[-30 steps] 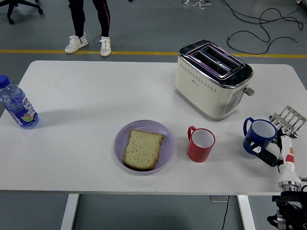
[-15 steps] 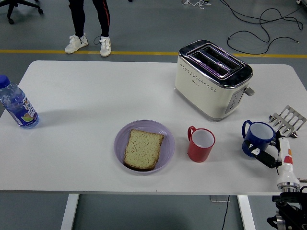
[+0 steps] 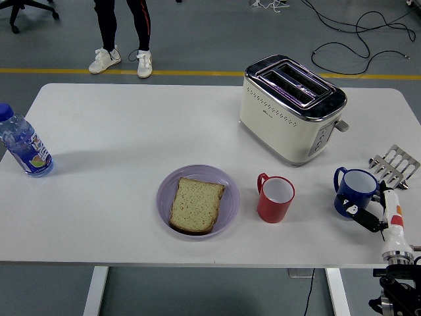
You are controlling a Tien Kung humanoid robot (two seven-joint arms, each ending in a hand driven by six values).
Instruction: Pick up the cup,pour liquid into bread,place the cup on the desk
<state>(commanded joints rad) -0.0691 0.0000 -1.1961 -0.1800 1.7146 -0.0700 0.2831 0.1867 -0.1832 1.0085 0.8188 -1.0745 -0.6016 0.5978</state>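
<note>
A blue cup stands near the table's right front corner, its handle pointing left. My right hand comes up from the lower right corner, and a black finger presses on the cup's near wall, so the hand is shut on the cup. A red cup stands empty left of it. A slice of bread lies on a purple plate at the front centre. The left arm is out of view.
A cream toaster stands behind the cups. A metal rack lies at the right edge behind the blue cup. A water bottle stands at the far left. A person's legs show beyond the table.
The blue cup and my right hand have sunk slightly toward the table's near edge together. Everything else has stayed put.
</note>
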